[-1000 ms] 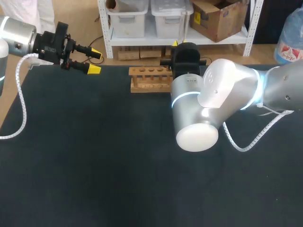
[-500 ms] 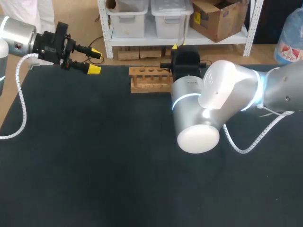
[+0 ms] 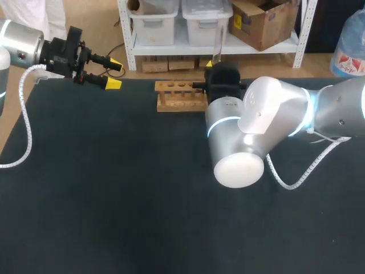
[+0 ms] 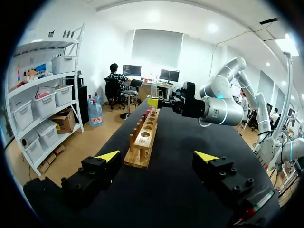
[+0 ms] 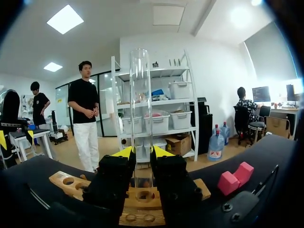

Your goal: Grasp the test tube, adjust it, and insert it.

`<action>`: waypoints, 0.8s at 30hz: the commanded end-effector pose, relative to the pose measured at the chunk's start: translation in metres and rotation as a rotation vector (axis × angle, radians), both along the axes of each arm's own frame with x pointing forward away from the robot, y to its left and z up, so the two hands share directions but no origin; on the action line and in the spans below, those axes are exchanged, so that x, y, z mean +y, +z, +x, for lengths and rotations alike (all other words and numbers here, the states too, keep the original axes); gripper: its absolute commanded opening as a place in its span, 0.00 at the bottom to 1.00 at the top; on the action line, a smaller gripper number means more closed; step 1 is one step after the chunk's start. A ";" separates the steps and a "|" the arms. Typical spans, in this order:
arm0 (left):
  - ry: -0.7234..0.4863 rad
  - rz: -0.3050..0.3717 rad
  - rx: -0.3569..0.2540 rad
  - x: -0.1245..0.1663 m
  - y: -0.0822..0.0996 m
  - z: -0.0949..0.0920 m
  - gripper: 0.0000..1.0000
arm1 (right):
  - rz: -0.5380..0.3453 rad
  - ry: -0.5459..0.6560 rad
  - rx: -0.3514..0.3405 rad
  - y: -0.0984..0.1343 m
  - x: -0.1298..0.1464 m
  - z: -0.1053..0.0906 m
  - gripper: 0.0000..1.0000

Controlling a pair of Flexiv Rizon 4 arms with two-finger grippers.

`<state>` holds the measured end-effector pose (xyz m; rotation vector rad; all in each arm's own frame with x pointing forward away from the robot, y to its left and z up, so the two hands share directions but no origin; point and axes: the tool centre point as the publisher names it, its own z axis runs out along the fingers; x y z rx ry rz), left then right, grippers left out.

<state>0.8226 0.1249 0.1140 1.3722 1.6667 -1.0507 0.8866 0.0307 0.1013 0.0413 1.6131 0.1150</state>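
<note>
Over rack [image 3: 181,94], R tool [image 5: 141,153] clamps test tube [image 5: 140,95] upright betw. tips; L tool [image 4: 156,156] spread.

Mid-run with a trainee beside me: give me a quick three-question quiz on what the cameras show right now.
1. True or false: the left claw is shut on the test tube.
2. How does the test tube stand in the right claw? A upright; B lying flat; C tilted far over.
3. Short answer: what lies right under the right claw?

Key: 1 false, it is open and empty; 2 A; 3 the wooden rack.
</note>
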 end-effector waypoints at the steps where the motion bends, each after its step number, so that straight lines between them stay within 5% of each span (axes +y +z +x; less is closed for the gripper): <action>1: 0.001 -0.001 -0.003 0.000 -0.001 -0.001 1.00 | 0.011 0.107 -0.011 -0.005 -0.001 -0.001 0.00; 24: 0.001 -0.001 -0.003 0.000 -0.001 -0.001 1.00 | 0.035 0.144 0.044 -0.029 0.000 -0.001 0.00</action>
